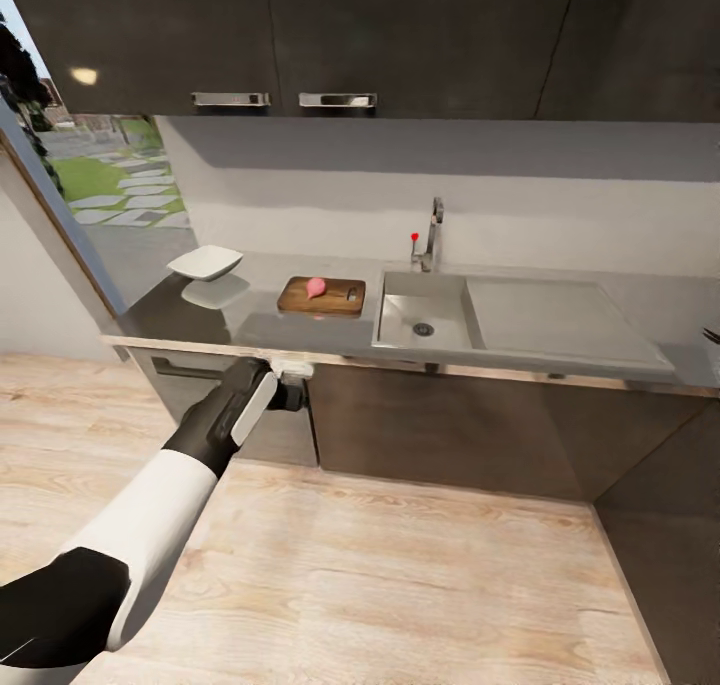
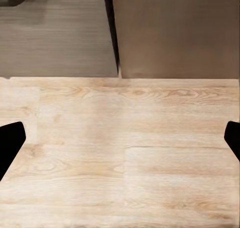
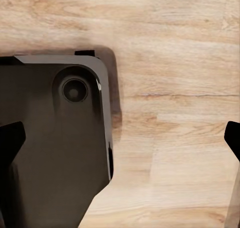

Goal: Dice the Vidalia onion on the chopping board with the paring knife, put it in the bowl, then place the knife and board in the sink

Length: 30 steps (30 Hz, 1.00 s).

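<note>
While onion sits on board, left hand spread wide.

A home kitchen, simulator-rendered. Evidence: glossy dark grey worktop over dark cabinet fronts; rectangular grey steel sink with round drain, flat drainboard and chrome tap with red knob. Glossy black wall cabinets with chrome handles above a pale grey backsplash. Light wooden plank floor. Window at far left onto lawn and stepping stones.
</note>
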Motion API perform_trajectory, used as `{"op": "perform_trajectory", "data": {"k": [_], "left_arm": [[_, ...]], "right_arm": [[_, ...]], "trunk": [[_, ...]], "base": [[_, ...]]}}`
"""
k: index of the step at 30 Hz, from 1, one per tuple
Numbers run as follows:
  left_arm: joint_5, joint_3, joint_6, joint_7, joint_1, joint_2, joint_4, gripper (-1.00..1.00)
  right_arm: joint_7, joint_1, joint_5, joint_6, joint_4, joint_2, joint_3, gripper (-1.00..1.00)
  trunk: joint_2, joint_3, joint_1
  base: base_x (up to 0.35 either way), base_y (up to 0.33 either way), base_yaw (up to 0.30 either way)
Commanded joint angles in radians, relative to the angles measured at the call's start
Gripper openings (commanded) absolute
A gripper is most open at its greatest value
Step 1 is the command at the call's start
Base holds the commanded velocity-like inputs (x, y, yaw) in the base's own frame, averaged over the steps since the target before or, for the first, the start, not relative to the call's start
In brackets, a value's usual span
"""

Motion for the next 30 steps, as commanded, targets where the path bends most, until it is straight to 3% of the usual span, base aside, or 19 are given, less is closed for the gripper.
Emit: {"op": "perform_trajectory", "data": {"k": [1, 4, 6, 13, 15, 17, 19, 20, 21, 25, 30], "left_arm": [[0.011, -0.002, 0.000, 0.007, -0.001, -0.001, 0.041, 1.00], [0.012, -0.001, -0.008, 0.003, -0.001, -0.011, 0.124, 1.00], [0.012, -0.002, -0.060, 0.001, -0.001, -0.021, 0.212, 1.00], [0.012, -0.003, -0.403, -0.004, -0.001, -0.050, 0.566, 1.00], [0.012, -0.003, -0.469, -0.006, -0.001, -0.054, 0.635, 1.00], [0.012, -0.003, -0.572, -0.020, -0.001, -0.061, 0.735, 1.00], [0.013, -0.002, -0.716, -0.062, 0.000, -0.063, 0.854, 1.00], [0.013, -0.002, -0.749, -0.076, 0.000, -0.062, 0.873, 1.00], [0.013, -0.001, -0.852, -0.134, 0.012, -0.052, 0.915, 1.00], [0.013, 0.000, -0.939, -0.187, 0.098, -0.034, 0.941, 1.00], [0.014, 0.000, -1.059, -0.197, 0.215, -0.019, 0.946, 1.00]], "right_arm": [[-0.005, -0.001, 0.011, -0.003, 0.002, -0.001, -0.006, 1.00], [-0.005, -0.001, 0.011, -0.003, 0.002, -0.001, -0.006, 1.00], [-0.005, -0.001, 0.011, -0.004, 0.002, 0.000, -0.006, 1.00], [-0.005, -0.001, 0.011, -0.003, 0.002, -0.001, -0.006, 1.00], [-0.005, -0.001, 0.011, -0.003, 0.002, 0.000, -0.007, 1.00], [-0.005, -0.001, 0.011, -0.003, 0.002, -0.001, -0.006, 1.00], [-0.005, -0.001, 0.011, -0.004, 0.002, -0.001, -0.006, 1.00], [-0.005, -0.001, 0.011, -0.004, 0.002, 0.000, -0.006, 1.00], [-0.005, -0.001, 0.011, -0.003, 0.002, -0.001, -0.006, 1.00], [-0.005, -0.001, 0.011, -0.004, 0.002, -0.001, -0.006, 1.00], [-0.005, -0.001, 0.011, -0.004, 0.002, -0.001, -0.006, 1.00]], "trunk": [[-0.002, -0.002, 0.001], [-0.002, -0.002, 0.001], [-0.002, -0.002, 0.001], [-0.002, -0.002, 0.001], [-0.002, -0.002, 0.001], [-0.002, -0.002, 0.001], [-0.002, -0.002, 0.001], [-0.002, -0.002, 0.001], [-0.002, -0.002, 0.001], [-0.002, -0.002, 0.001], [-0.002, -0.002, 0.001]], "base": [[-0.005, 0.000, 0.000], [-0.002, 0.000, 0.000], [-0.001, 0.000, 0.000], [0.000, 0.000, 0.000], [0.000, 0.000, 0.000], [0.000, 0.000, 0.000], [0.000, 0.000, 0.000], [0.000, 0.000, 0.000], [0.000, 0.000, 0.000], [0.000, 0.000, 0.000], [0.000, 0.000, 0.000]]}}
